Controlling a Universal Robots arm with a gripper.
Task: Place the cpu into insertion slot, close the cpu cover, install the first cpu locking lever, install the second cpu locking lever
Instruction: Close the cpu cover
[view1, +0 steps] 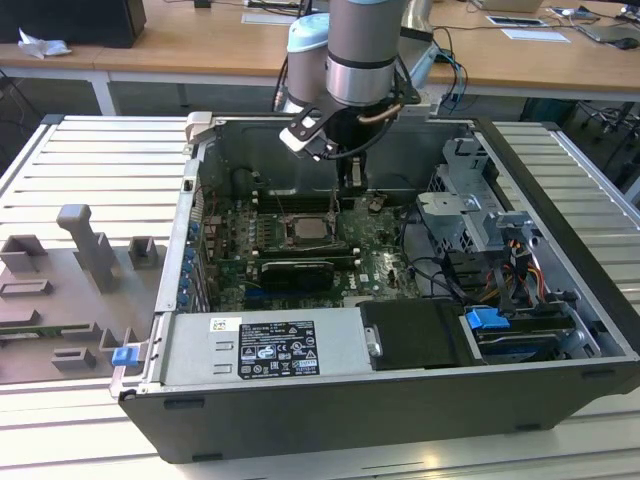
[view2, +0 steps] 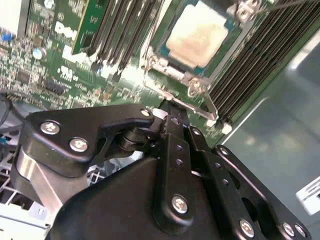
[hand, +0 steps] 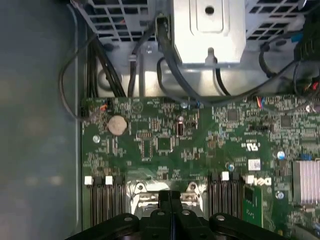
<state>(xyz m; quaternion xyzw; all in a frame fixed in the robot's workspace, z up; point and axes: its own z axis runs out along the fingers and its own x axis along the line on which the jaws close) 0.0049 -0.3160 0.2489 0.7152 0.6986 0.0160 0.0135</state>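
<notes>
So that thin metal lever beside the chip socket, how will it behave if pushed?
The lever looks like a thin wire rod, so it probably flexes springily. Its smooth bare metal may let the gripper slip off. It seems pinned at the socket, so likely swings rather than lifts.

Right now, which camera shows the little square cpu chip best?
The second wrist view: the cpu is close, with its pale top facing the camera. In the exterior view the cpu looks far off and small. In the first wrist view the end effector stands in front of that spot.
</notes>
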